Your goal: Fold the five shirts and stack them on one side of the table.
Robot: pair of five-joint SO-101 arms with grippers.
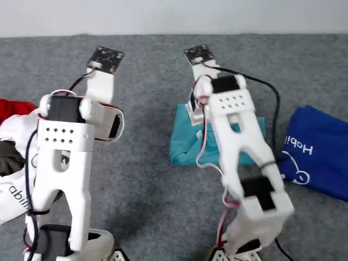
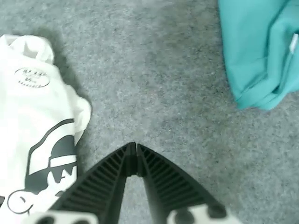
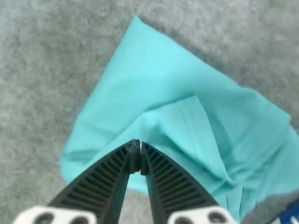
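Note:
A teal shirt [image 1: 185, 148] lies partly folded at the table's middle. My right gripper [image 3: 137, 147] is over it with its jaws shut; a ridge of teal shirt [image 3: 154, 93] cloth lies below the tips. The right arm [image 1: 234, 125] covers much of that shirt from above. My left gripper [image 2: 136, 149] is shut with nothing in it, above bare grey carpet between the white printed shirt [image 2: 32, 126] and the teal shirt [image 2: 257, 51]. A blue shirt [image 1: 318, 152] lies at the right edge. White [image 1: 11, 187], red [image 1: 13, 109] and dark [image 1: 8, 152] shirts are heaped at the left edge.
Grey carpet [image 1: 147, 179] covers the table, with open floor between the two arms and along the far side. Both arm bases stand at the near edge. A black cable [image 1: 274, 109] loops off the right arm toward the blue shirt.

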